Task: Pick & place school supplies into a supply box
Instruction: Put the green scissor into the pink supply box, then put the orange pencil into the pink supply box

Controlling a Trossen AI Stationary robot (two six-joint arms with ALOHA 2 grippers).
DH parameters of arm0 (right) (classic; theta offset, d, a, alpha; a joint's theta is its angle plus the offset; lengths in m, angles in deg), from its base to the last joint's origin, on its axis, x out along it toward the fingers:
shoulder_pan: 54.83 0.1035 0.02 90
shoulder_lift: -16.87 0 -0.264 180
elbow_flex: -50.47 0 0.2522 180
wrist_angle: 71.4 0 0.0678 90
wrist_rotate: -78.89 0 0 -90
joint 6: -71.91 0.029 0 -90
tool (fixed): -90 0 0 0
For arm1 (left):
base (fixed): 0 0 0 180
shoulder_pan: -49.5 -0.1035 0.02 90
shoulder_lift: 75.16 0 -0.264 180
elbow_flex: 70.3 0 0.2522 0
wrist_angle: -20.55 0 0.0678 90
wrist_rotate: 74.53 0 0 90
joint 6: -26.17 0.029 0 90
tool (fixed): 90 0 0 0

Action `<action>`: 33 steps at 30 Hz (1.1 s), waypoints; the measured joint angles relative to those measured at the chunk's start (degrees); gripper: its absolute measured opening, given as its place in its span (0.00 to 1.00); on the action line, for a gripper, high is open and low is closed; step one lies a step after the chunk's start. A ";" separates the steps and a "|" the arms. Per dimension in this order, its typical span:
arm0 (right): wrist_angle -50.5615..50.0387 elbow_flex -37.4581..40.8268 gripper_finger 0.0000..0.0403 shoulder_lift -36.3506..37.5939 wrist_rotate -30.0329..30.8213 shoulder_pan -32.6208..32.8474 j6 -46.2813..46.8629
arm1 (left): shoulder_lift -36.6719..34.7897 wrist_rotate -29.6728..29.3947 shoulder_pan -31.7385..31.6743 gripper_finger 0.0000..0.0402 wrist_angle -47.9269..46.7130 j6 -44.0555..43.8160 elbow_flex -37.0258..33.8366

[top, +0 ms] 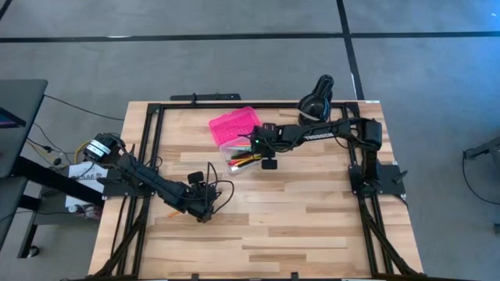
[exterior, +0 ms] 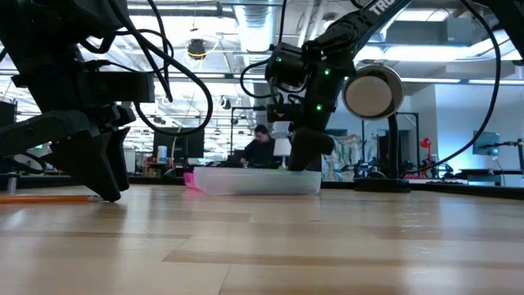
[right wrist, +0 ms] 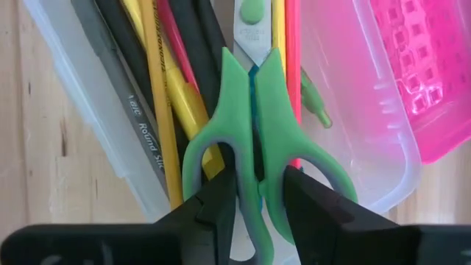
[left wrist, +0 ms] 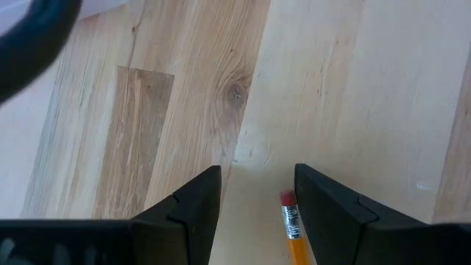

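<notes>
One pair of green-handled scissors [right wrist: 257, 132] sits between the right gripper [right wrist: 259, 193] jaws, over the clear supply box [top: 234, 150] with about eight pens and pencils inside, pink lid [top: 232, 124] flung open. One pencil [left wrist: 294, 230] lies on the bare counter [top: 312, 218] between the left gripper [left wrist: 257, 193] jaws, partly open.

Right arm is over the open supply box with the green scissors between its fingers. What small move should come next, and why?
Probably the right gripper should open wider and lift clear. The green-handled scissors already lie over the pens and pencils inside the clear supply box, so nothing is left to carry there. The left gripper is open around a pencil on the table, likely the next pick.
</notes>
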 joint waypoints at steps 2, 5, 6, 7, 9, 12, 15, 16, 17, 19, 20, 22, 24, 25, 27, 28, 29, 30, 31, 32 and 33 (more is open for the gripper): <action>0.05 0.00 0.28 0.04 -0.02 0.00 0.00 | 0.00 0.00 0.00 0.42 0.00 0.00 0.00; 0.22 0.00 0.32 0.06 -0.02 0.00 0.00 | 0.00 -0.01 0.00 0.42 0.00 0.00 0.00; 0.24 0.00 0.34 0.06 -0.02 0.00 0.00 | 0.00 -0.02 0.00 0.42 0.00 0.00 0.00; 0.24 0.00 0.35 0.06 -0.04 0.00 0.01 | 0.00 -0.02 0.00 0.42 0.00 0.00 0.00; 0.01 -0.18 0.39 0.06 -0.05 0.04 0.02 | 0.00 -0.02 0.00 0.42 0.02 0.00 0.00; -0.42 -1.22 0.43 0.06 -0.06 0.33 0.04 | 0.00 -0.02 0.00 0.42 0.02 0.00 0.00; -0.86 -2.52 0.46 0.06 0.01 0.77 0.03 | 0.00 -0.04 0.00 0.42 0.02 0.00 0.00; -1.19 -3.08 0.47 0.06 0.00 0.98 0.03 | 0.00 -0.04 0.00 0.42 0.02 0.00 0.00; -1.61 -3.68 0.47 0.06 0.03 1.23 0.04 | 0.00 -0.04 0.00 0.42 0.02 0.00 0.00; -3.67 -5.10 0.47 0.06 0.04 1.57 0.03 | 0.00 -0.04 0.00 0.42 0.02 0.00 0.00; -4.88 -5.81 0.47 0.07 0.04 1.61 0.04 | 0.00 -0.04 0.00 0.42 0.02 0.00 0.00; -6.60 -6.98 0.47 0.09 0.55 2.03 0.28 | 0.00 -0.04 0.00 0.42 0.02 0.00 0.00; -8.71 -7.87 0.46 0.09 2.66 2.55 0.46 | 0.00 -0.04 0.00 0.42 0.04 0.00 0.00; -10.11 -8.43 0.46 0.14 3.80 2.87 0.47 | 0.00 -0.06 0.00 0.42 0.04 0.00 0.00; -12.43 -9.04 0.45 1.01 5.63 3.76 0.55 | 0.00 -0.06 0.00 0.42 0.04 0.00 0.00; -12.65 -9.37 0.44 1.32 6.24 4.40 0.57 | 0.00 -0.07 0.00 0.42 0.04 0.00 0.00; -12.57 -9.51 0.44 1.84 6.20 5.02 0.61 | 0.00 -0.07 0.00 0.42 0.04 0.00 0.00; -13.72 -9.35 0.43 2.73 5.97 5.74 0.88 | 0.00 -0.07 0.00 0.42 0.04 0.00 0.00; -14.58 -9.27 0.42 3.61 5.97 6.61 1.25 | 0.00 -0.07 0.00 0.42 0.06 0.00 0.00; -13.89 -9.37 0.42 4.35 5.93 7.43 1.49 | 0.00 -0.08 0.00 0.42 0.04 0.00 0.00; -13.69 -9.44 0.41 5.34 5.86 8.35 1.81 | 0.00 -0.13 0.00 0.42 0.05 0.00 0.00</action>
